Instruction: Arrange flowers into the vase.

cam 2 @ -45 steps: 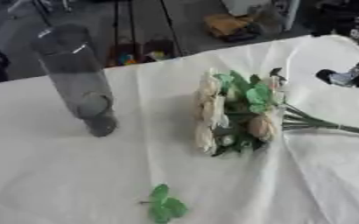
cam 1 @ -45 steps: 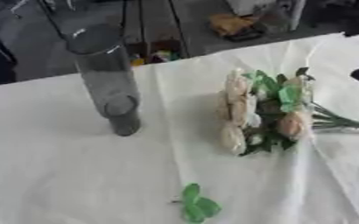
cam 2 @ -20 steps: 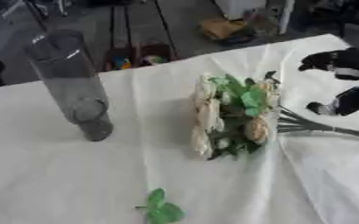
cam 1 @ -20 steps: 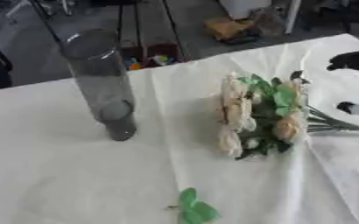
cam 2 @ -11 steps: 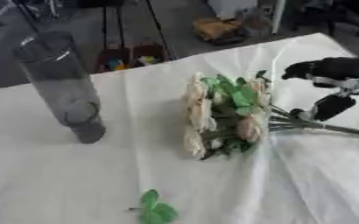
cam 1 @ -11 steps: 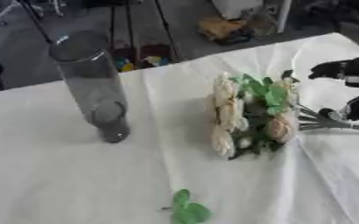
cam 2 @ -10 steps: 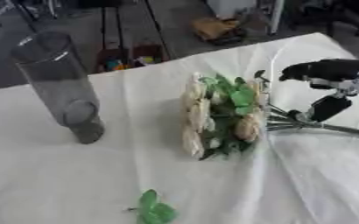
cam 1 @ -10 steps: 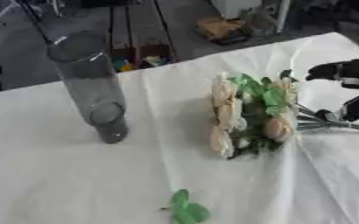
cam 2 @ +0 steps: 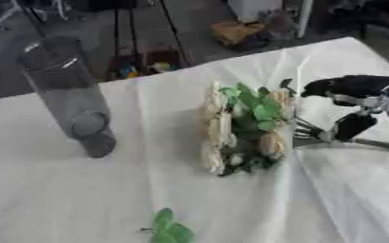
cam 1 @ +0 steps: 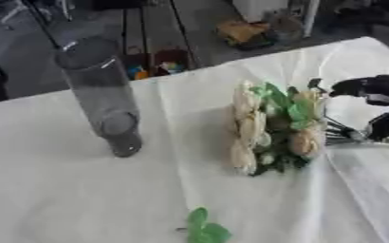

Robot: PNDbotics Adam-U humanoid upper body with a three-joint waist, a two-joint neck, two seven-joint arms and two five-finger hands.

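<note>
A: Which hand is at work, and in what state?

B: The right hand [cam 2: 353,105], entering from the right edge. Its fingers [cam 2: 335,85] are spread above the flower stems [cam 2: 314,134] and its thumb [cam 2: 350,126] reaches down just beside them. It is open and holds nothing; whether the thumb touches the stems cannot be told. The left hand is not in view.

A: Where do the task's things lie relative to that hand?

B: The stems run under the hand toward the right edge. Immediately to its left lies the bouquet [cam 2: 244,128], cream blooms and green leaves, flat on the cloth-covered worktop [cam 1: 57,190]. Well apart, farther left, stands the tall clear vase [cam 1: 102,97], upright and with no flowers in it. A loose green leaf sprig [cam 1: 204,229] lies on the cloth, nearer the camera and left of the hand.

A: Which step is in hand?

B: Judged from this: the approach to grasp the stems. Nothing has yet been lifted or placed.

A: What does the next move call for?

B: Closing fingers and thumb around the stems, gathering them as one bundle, then lifting, turning the stems downward and carrying them left to the vase mouth.
</note>
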